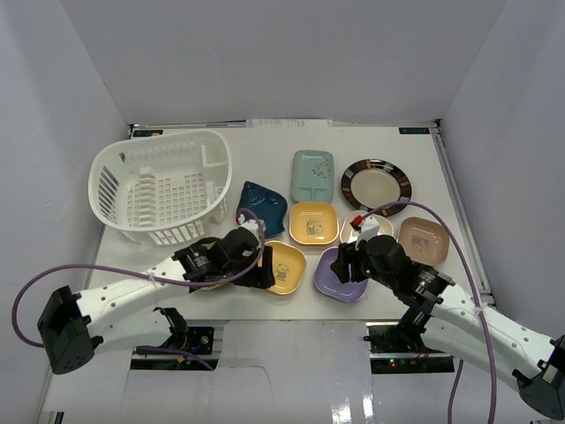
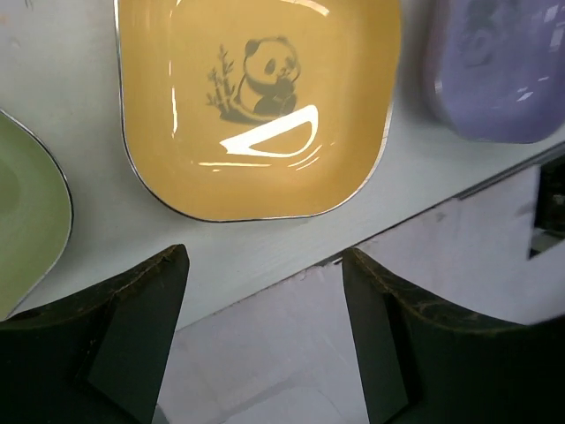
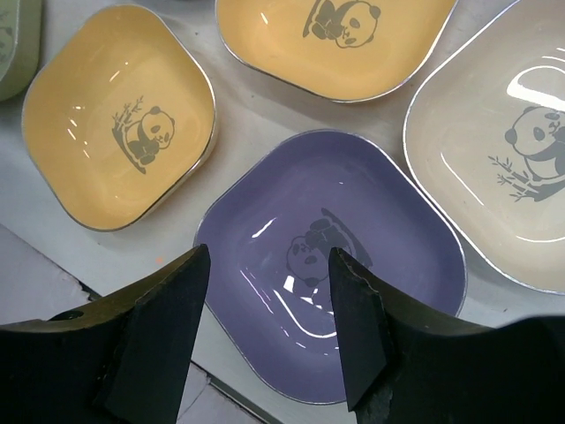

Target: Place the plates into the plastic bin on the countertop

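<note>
The white plastic bin (image 1: 159, 190) stands at the back left with no plate in it. Plates lie on the countertop (image 1: 415, 150): dark blue leaf (image 1: 262, 205), pale teal rectangle (image 1: 312, 173), black-rimmed round (image 1: 376, 184), yellow (image 1: 313, 222), orange-yellow (image 1: 287, 267), purple (image 1: 340, 276), brown (image 1: 424, 239). My left gripper (image 1: 265, 265) is open and empty, at the table's front edge just short of the orange-yellow panda plate (image 2: 256, 106); a green plate (image 2: 26, 212) lies to its left. My right gripper (image 3: 269, 265) is open and empty, just above the purple plate (image 3: 331, 265).
A pale beige panda plate (image 3: 503, 168) lies right of the purple one, partly under my right arm in the top view. White walls enclose the table. The front table edge (image 2: 424, 212) runs under my left gripper. Purple cables trail from both arms.
</note>
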Robot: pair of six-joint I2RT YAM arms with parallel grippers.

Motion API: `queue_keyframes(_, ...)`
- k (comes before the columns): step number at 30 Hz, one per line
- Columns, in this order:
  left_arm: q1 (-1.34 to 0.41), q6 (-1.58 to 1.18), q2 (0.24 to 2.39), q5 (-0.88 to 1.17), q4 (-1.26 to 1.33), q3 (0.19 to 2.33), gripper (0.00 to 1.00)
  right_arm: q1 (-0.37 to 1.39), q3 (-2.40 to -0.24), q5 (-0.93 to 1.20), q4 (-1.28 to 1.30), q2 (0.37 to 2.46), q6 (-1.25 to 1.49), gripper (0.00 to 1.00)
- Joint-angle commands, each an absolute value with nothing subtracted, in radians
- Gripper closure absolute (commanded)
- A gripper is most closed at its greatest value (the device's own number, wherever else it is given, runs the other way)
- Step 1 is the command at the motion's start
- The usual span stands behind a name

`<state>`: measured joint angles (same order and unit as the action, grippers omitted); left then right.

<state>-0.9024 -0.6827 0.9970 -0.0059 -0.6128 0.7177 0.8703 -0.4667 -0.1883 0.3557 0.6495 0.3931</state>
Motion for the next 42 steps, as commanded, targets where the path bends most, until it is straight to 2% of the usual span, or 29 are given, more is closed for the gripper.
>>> queue_keyframes(1,-1.029,-0.827,1.094,-0.239,-0.699,0.739,0.19,0.868,-0.479,-0.169,0.313,0.679,0.379,0.38)
queue_keyframes(3,-1.101,-0.897,1.12,-0.352,-0.713,0.752,0.19,0.87,-0.48,-0.153,0.318,0.681,0.368,0.38)
queue_keyframes(7,-1.14,-0.979,1.138,-0.445,-0.723,0.747,0.19,0.87,-0.466,-0.12,0.322,0.686,0.359,0.38)
queue_keyframes(8,-1.144,-0.994,1.137,-0.465,-0.719,0.733,0.19,0.87,-0.457,-0.104,0.319,0.689,0.359,0.34)
queue_keyframes(11,-1.144,-1.035,1.128,-0.485,-0.686,0.698,0.18,0.877,-0.437,-0.066,0.293,0.709,0.357,0.28)
queue_keyframes(22,-1.144,-1.133,1.112,-0.523,-0.549,0.597,0.17,0.939,-0.453,-0.035,0.296,0.836,0.337,0.28)
queue_keyframes(26,-1.144,-1.144,1.109,-0.546,-0.499,0.557,0.2,0.992,-0.459,-0.07,0.307,0.864,0.351,0.28)
queue_keyframes(29,-1.144,-1.141,1.118,-0.571,-0.473,0.548,0.27,1.032,-0.457,-0.127,0.318,0.89,0.374,0.28)
queue_keyframes(32,-1.144,-1.134,1.132,-0.591,-0.457,0.549,0.45,1.066,-0.442,-0.172,0.311,0.899,0.403,0.29)
queue_keyframes(33,-1.144,-1.129,1.137,-0.595,-0.453,0.549,0.54,1.072,-0.44,-0.182,0.307,0.902,0.41,0.29)
queue_keyframes(36,-1.144,-1.126,1.146,-0.595,-0.453,0.546,0.67,1.088,-0.44,-0.212,0.308,0.922,0.419,0.3)
queue_keyframes(37,-1.144,-1.124,1.146,-0.594,-0.451,0.545,0.75,1.094,-0.442,-0.219,0.311,0.93,0.419,0.33)
queue_keyframes(39,-1.144,-1.12,1.134,-0.588,-0.454,0.54,0.83,1.101,-0.449,-0.23,0.308,0.956,0.417,0.36)
queue_keyframes(40,-1.144,-1.114,1.125,-0.584,-0.454,0.537,0.9,1.109,-0.452,-0.232,0.304,0.963,0.414,0.38)
queue_keyframes(42,-1.144,-1.101,1.094,-0.577,-0.456,0.529,0.96,1.115,-0.454,-0.235,0.293,0.991,0.413,0.39)
